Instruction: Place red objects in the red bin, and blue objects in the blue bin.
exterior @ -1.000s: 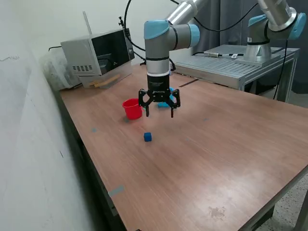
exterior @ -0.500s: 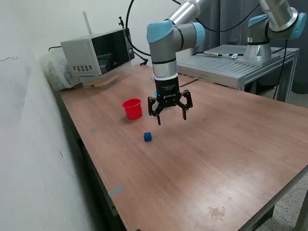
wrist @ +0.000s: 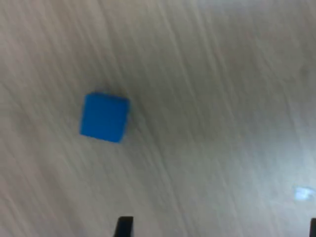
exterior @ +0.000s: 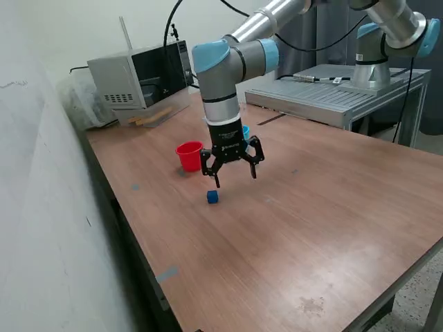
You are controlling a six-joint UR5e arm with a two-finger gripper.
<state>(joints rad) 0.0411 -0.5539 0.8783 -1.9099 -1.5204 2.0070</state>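
Observation:
A small dark blue cube [exterior: 212, 197] lies on the wooden table, and the blurred wrist view shows it too [wrist: 104, 117]. My gripper [exterior: 234, 178] hangs open just above the table, slightly to the exterior view's right of the cube and apart from it, with nothing between its fingers. The red bin [exterior: 189, 155] stands upright behind the cube. Only a sliver of the light blue bin [exterior: 246, 130] shows behind my arm. No other red objects are in view.
A grey microwave-like box [exterior: 138, 77] sits at the table's back corner by the wall. A metal bench [exterior: 332, 90] with a second arm's base [exterior: 374, 66] stands at the exterior view's right. The table's left edge [exterior: 145, 263] runs along the exterior view's left.
My arm swung toward the exterior view's right, then back left and lower, ending close beside the blue cube. The gripper stayed open. The cube and the red bin did not move.

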